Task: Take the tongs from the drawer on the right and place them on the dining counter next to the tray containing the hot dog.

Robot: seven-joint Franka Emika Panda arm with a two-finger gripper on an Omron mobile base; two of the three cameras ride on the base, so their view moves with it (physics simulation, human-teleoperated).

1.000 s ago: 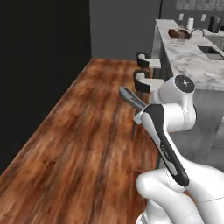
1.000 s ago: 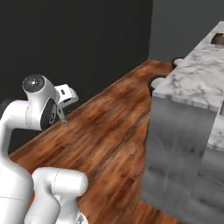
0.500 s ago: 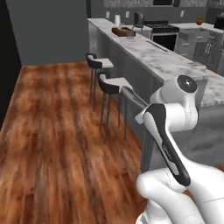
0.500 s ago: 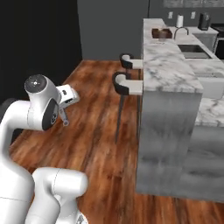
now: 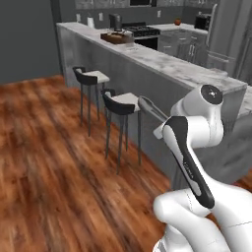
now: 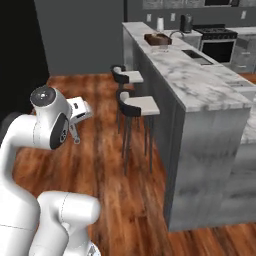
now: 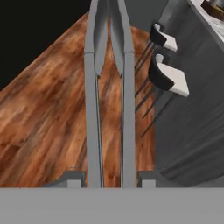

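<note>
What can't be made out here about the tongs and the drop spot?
- Tongs: hand view, joined end cut off by the bottom band.
- Tray: right base view, far down the counter; contents too small to tell.
- Pincer: hand view, just the tips show either side of the tongs.

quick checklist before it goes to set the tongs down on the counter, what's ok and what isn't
1. Slim dark grey metal tongs held between the gripper fingertips: ok.
2. Tongs' arms stick out forward, free of the floor: ok.
3. Long white marble dining counter within reach: not ok, still off to one side.
4. Brown tray at the counter's far end located: ok.
5. Hot dog in tray: cannot tell.
6. Two black stools clear of the arm: ok.
</note>
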